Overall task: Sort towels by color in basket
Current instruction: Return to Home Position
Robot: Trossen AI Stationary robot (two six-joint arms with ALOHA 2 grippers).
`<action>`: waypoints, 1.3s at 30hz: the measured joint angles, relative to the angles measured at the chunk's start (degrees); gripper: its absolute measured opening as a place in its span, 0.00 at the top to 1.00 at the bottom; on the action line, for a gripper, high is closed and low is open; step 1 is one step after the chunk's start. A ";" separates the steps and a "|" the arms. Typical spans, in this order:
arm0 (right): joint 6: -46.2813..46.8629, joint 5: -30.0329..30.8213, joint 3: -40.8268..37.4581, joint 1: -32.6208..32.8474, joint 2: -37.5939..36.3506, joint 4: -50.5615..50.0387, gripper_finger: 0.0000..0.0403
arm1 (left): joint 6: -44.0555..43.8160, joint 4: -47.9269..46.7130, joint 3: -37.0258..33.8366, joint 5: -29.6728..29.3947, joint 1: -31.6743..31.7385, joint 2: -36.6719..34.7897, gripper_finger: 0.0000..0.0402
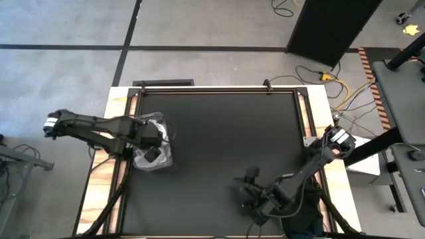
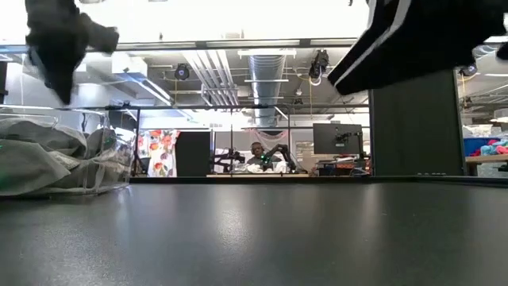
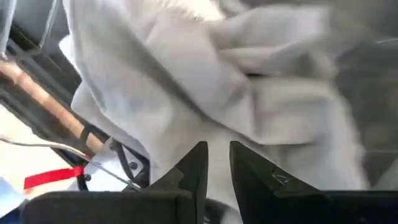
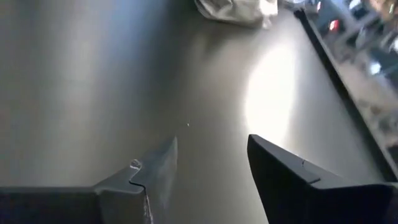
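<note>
A clear plastic basket (image 1: 159,161) stands at the table's left side and holds several crumpled light grey towels (image 3: 249,93), also seen in the low view (image 2: 48,163). My left gripper (image 3: 216,155) hangs just above these towels, pointing down into the basket, open only by a narrow gap with nothing in it. My right gripper (image 4: 211,155) is open and hovers over bare black tabletop near the table's near edge, right of the middle (image 1: 251,194). A black towel lies at the table's near edge, partly under my right arm.
The black tabletop (image 1: 219,133) has pale wooden strips along its left (image 1: 106,166) and right sides. Cables (image 1: 345,93) lie on the floor beyond the far right corner. A person (image 2: 255,151) sits far back in the room.
</note>
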 joint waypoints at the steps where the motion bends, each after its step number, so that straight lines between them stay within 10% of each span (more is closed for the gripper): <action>1: -2.31 0.67 -1.21 0.02 0.00 2.72 0.53 | -0.37 -0.27 1.50 -0.17 -0.89 -0.10 0.87; 9: -19.29 -10.29 -12.92 -5.62 0.00 29.01 0.58 | 8.52 19.21 6.56 -13.36 -10.04 -0.81 0.88; 18: -31.07 -26.23 -17.09 -20.95 -0.24 46.54 0.65 | 31.25 51.77 0.25 -13.10 -4.98 -0.61 0.90; 39: -37.70 -49.17 -19.21 -43.95 -6.84 50.90 0.80 | 43.49 93.24 -20.81 14.41 11.63 -0.54 0.90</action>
